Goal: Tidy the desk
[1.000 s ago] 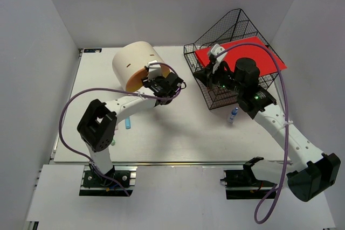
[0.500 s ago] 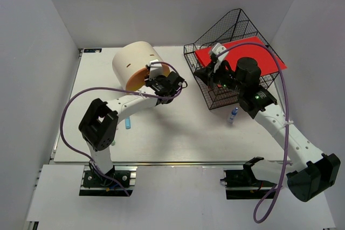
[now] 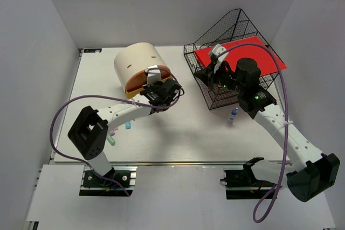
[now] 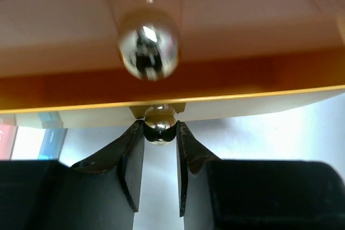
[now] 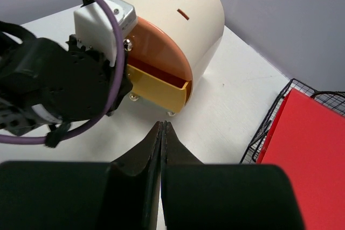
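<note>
The white desk (image 3: 183, 133) holds a cream drawer box (image 3: 137, 63) at the back left. Its yellow-orange drawer (image 5: 156, 87) stands partly pulled out. My left gripper (image 3: 152, 91) is at the drawer's front. In the left wrist view the left gripper (image 4: 160, 130) is shut on the lower silver knob (image 4: 159, 126), and a second knob (image 4: 149, 49) shows above it. My right gripper (image 3: 200, 74) hangs at the near-left corner of the wire rack. In the right wrist view the right gripper (image 5: 162, 125) is shut and empty, seen against bare desk in front of the drawer.
A black wire-mesh rack (image 3: 237, 25) with a red folder (image 3: 242, 55) stands at the back right. A blue marker (image 3: 233, 115) lies in front of it. Small blue (image 3: 128, 125), pink (image 3: 114, 131) and green (image 3: 110, 140) items lie beside the left arm.
My left gripper has drawn back toward the near side with the knob in it, and the drawer has slid out of the box. The left elbow swung left. The right arm has not moved.
</note>
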`<action>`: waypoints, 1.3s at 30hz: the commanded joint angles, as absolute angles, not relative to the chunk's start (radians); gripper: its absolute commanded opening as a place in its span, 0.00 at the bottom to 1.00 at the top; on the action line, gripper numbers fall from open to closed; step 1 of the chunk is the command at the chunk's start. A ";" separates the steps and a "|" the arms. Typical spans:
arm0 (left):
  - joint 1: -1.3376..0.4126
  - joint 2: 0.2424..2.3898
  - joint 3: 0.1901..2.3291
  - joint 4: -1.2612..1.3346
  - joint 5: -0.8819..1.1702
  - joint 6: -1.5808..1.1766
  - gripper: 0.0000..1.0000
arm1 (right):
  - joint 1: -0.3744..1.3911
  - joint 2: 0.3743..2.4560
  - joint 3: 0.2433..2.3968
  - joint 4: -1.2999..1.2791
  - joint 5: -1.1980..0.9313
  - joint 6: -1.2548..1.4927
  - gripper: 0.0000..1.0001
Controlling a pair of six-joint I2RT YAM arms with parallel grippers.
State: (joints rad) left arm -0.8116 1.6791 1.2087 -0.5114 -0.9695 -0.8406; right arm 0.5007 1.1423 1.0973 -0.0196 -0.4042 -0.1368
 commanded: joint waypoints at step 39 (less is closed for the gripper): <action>-0.917 1.488 1.089 -0.551 -0.773 -0.838 0.00 | 0.480 1.134 1.081 0.028 -0.472 -0.149 0.00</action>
State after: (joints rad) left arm -0.9047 1.5322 1.1019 -0.5316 -0.8295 -0.8440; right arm 0.4843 1.1423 1.0828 -0.0143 -0.4553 -0.1387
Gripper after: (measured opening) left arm 0.355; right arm 0.009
